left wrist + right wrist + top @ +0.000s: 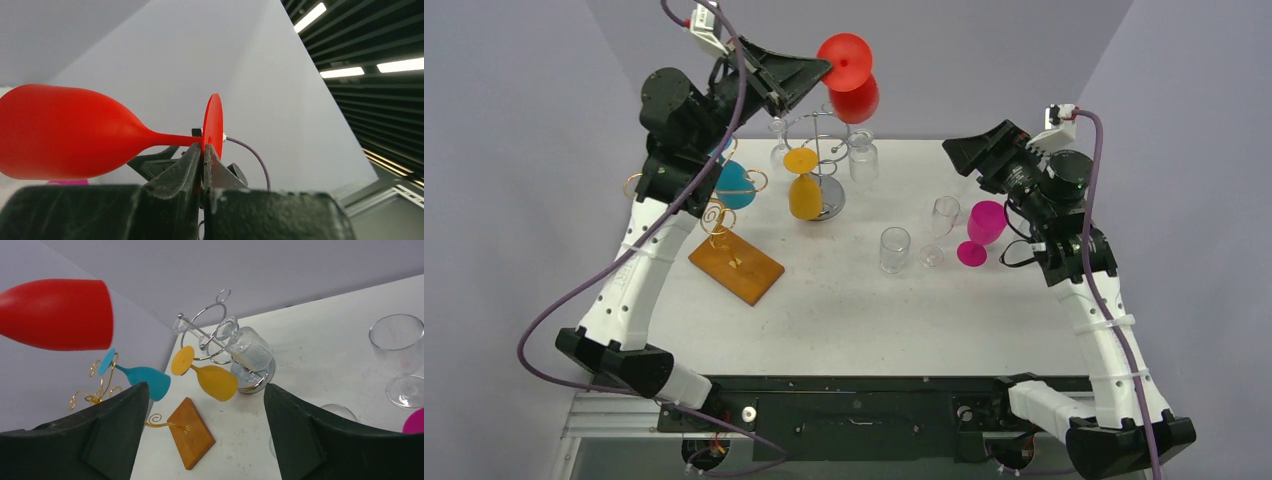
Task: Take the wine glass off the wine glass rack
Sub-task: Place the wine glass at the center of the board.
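Tabletop (844, 310): chrome rack (832, 203) at the back, hung foot-up with a yellow glass (805, 196) and clear glasses (862, 158), nothing seen in any. Red glass (855, 98): off the rack, aloft above it, lying sideways, apparently empty. The left tool (202, 150) is pinched tight on the rim of its foot (a sound hold, judging it light, stiff, slick plastic that could swivel between two fingers). Right tool (964, 152): spread wide, holding nothing, near the pink glass (984, 225) and tumbler (895, 248), both empty.

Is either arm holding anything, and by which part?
The left jaws grip the red glass by the rim of its foot. The right jaws stand open, holding nothing.
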`<state>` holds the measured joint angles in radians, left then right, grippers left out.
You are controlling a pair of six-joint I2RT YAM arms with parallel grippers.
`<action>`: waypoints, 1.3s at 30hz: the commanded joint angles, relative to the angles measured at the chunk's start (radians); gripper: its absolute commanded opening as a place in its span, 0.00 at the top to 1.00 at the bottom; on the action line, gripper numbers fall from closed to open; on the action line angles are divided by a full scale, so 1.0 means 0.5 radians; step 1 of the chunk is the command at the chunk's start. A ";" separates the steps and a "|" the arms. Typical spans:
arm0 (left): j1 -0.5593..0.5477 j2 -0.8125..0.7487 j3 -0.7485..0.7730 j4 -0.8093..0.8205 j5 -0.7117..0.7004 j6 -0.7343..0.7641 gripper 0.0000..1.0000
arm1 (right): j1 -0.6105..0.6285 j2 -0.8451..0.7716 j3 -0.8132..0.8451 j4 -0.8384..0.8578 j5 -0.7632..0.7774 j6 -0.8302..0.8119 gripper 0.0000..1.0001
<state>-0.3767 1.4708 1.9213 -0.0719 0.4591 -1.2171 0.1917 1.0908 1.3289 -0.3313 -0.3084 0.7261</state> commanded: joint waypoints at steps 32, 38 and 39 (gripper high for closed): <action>-0.445 0.075 -0.662 1.726 0.034 -1.568 1.00 | 0.019 -0.093 -0.553 2.499 -0.736 1.396 0.30; -0.458 -0.015 -0.748 1.730 0.049 -1.569 1.00 | 0.022 -0.090 -0.525 2.673 -0.798 1.590 0.51; -0.458 -0.021 -0.755 1.727 0.054 -1.568 1.00 | 0.022 -0.093 -0.518 2.676 -0.802 1.597 0.56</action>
<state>-0.5995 1.5146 1.5551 0.7261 0.4744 -2.0018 0.1917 1.0485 1.0451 0.8501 -0.6628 1.4517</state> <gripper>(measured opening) 0.007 0.519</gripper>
